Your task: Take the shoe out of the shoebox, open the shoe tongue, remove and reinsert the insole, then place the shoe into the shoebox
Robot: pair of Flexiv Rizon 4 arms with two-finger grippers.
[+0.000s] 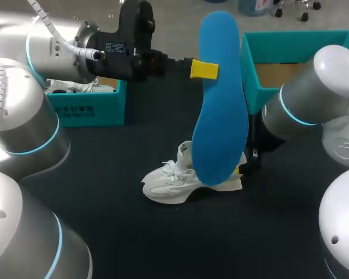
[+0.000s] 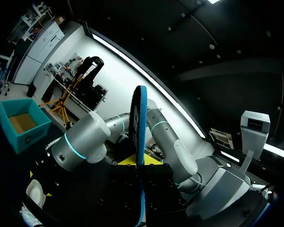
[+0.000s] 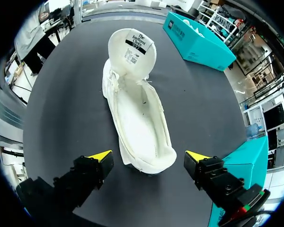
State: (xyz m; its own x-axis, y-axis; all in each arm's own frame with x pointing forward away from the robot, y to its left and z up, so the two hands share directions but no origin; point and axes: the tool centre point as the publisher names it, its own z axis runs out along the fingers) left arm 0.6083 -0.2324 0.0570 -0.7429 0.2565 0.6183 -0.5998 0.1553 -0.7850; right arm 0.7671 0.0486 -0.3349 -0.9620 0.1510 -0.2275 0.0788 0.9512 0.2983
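The blue insole point(image 1: 221, 99) hides the heel of the white shoe point(image 1: 166, 186); at three o'clock, the right arm point(image 1: 314, 104) masks one corner of the shoebox point(image 1: 253, 81).

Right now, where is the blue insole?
In the head view the blue insole stands upright near the table's middle, clamped in the left gripper and raised over the white shoe, which lies on the table.
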